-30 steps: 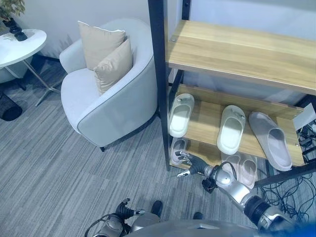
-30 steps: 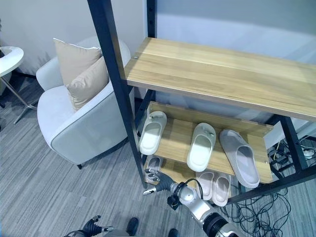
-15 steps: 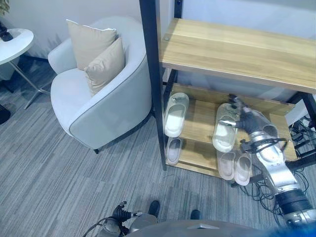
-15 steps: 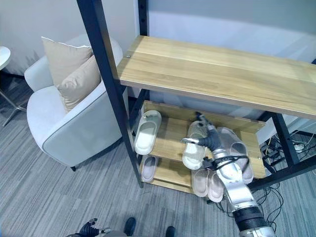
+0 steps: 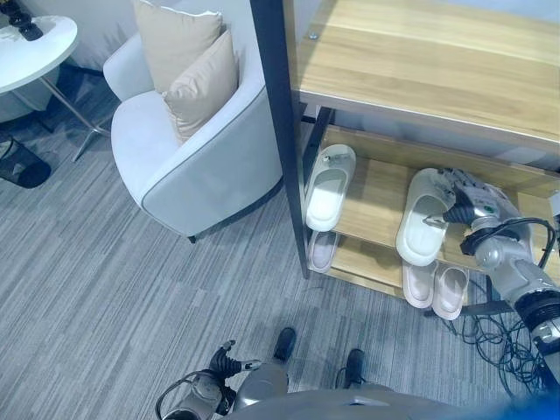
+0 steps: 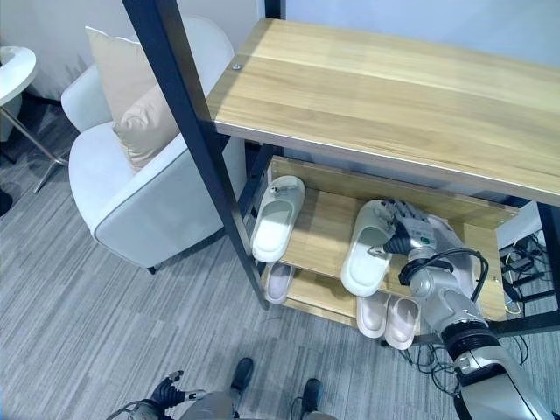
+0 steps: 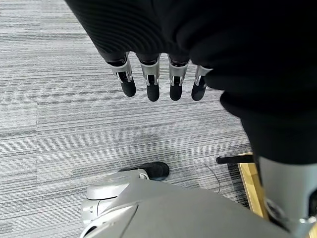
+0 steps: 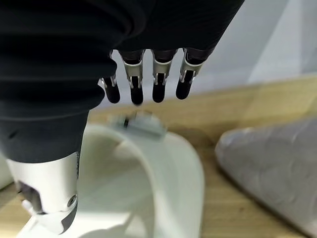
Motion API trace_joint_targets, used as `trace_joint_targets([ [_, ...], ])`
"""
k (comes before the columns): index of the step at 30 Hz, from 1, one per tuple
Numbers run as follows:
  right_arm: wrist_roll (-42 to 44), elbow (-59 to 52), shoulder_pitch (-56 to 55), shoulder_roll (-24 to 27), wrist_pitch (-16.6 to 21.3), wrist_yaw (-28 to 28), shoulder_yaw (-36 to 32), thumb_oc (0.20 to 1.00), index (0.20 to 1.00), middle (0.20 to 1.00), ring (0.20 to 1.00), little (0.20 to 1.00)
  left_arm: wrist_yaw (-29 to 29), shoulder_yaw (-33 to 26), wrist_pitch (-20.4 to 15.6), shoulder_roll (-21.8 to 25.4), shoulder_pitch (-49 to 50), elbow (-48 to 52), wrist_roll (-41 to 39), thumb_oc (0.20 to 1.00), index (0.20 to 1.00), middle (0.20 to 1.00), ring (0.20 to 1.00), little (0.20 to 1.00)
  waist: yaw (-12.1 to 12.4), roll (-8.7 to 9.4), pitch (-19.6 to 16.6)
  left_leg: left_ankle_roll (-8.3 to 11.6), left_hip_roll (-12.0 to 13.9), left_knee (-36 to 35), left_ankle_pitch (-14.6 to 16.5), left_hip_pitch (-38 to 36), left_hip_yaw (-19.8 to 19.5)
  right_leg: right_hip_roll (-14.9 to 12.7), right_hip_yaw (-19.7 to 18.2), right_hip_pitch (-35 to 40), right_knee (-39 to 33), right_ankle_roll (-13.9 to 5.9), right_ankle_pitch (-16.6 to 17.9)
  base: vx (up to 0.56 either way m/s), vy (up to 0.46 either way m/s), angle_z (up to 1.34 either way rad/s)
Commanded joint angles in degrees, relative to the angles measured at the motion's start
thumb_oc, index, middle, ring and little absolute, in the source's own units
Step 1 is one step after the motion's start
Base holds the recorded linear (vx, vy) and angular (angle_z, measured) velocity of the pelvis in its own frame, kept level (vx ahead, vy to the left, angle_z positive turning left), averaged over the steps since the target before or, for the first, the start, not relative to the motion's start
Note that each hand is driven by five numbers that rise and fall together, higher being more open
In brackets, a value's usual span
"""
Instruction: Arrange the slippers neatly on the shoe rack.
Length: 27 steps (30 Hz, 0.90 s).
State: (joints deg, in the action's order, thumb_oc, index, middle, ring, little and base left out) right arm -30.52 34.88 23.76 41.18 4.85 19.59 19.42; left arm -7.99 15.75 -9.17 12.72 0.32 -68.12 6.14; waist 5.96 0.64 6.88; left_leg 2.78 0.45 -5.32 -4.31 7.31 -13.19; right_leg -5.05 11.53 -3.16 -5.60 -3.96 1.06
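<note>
Now the rack (image 6: 376,96) holds every slipper in view: on the middle shelf (image 6: 328,232) a white one (image 6: 278,219) at the left, a second white one (image 6: 369,247) near the centre with a grey one (image 8: 277,168) just beside it; the lower shelf carries a pale single (image 5: 322,251) and a pink pair (image 5: 436,286); the step in hand looks like squaring up the central white slipper, over whose toe end the right hand (image 6: 411,234) hovers, fingers (image 8: 158,84) straight and holding nothing; next it likely needs to nudge or grasp that slipper and set it parallel with its neighbours; the left hand (image 7: 158,82) hangs idle over the carpet (image 5: 105,289), fingers relaxed. A second ago the right hand was low by the single on the lower shelf; since then it has risen to the middle shelf and settled by the white slipper, and the camera has shifted too.
</note>
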Motion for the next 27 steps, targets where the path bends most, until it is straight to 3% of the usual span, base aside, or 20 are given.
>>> trace_joint_targets([
  [1,0.71,-0.96,3.38,1.32,-0.15,2.17,0.03,1.0,1.0,1.0,1.0,1.0,-1.21,3.27,-0.4,-1.39,-2.49,-3.9,0.2,1.0,1.0,1.0,1.0,1.0,1.05,1.64,0.38,0.19,-0.81,0.32,4.14,-0.99,1.7,-2.08,3.73,1.79,0.6,-3.68,-2.38,0.0,0.0,0.0],
  [7,-0.41,6.08,8.92,0.49,-2.18,3.45,4.21,1.0,1.0,1.0,1.0,1.0,-2.3,4.33,-0.71,-1.64,-3.52,-3.61,-1.34,1.0,1.0,1.0,1.0,1.0,1.48,2.0,1.75,0.51,-0.91,0.32,3.36,1.32,1.53,-2.07,3.98,-0.17,0.6,-3.84,-1.91,0.0,-0.002,0.02],
  [9,-0.39,7.76,9.86,0.04,-2.74,4.14,4.65,0.2,0.2,0.2,0.2,0.2,-2.63,4.62,-0.75,-1.76,-3.86,-3.43,-1.75,1.0,1.0,1.0,1.0,1.0,1.52,2.08,1.95,0.56,-0.93,0.32,3.23,1.8,1.45,-2.09,4.02,-0.55,0.6,-3.87,-1.81,0.0,0.0,0.0],
  [15,-0.54,9.83,11.47,-1.39,-4.06,6.86,5.29,0.2,0.2,0.2,0.2,0.2,-3.99,5.97,-0.8,-1.83,-5.47,-2.4,-2.61,1.0,1.0,1.0,1.0,1.0,2.16,2.86,2.88,0.75,-1.17,0.32,3.07,2.86,0.61,-2.4,5.11,-1.06,0.6,-4.13,-1.77,0.01,0.009,0.03],
  [19,-5.5,1.04,9.35,-0.79,-4.5,9.17,3.55,0.2,0.2,0.2,0.2,0.2,-4.16,5.84,-0.82,-2.08,-5.85,-1.88,-1.69,1.0,1.0,1.0,1.0,1.0,2.41,3.32,3.06,0.75,-1.29,0.32,3.39,2.89,0.13,-2.64,5.92,-0.62,0.6,-4.27,-1.99,0.01,0.015,0.09],
  [27,-10.74,-8.74,8.21,0.15,-4.09,7.87,3.51,0.2,0.2,0.2,0.2,0.2,-3.81,4.97,-1.07,-1.82,-6.22,-1.61,-1.24,1.0,1.0,1.0,1.0,1.0,2.92,4.12,2.85,0.79,-1.43,0.32,3.76,2.57,-0.59,-2.81,7.01,0.07,0.6,-4.29,-2.13,0.01,0.007,0.08],
])
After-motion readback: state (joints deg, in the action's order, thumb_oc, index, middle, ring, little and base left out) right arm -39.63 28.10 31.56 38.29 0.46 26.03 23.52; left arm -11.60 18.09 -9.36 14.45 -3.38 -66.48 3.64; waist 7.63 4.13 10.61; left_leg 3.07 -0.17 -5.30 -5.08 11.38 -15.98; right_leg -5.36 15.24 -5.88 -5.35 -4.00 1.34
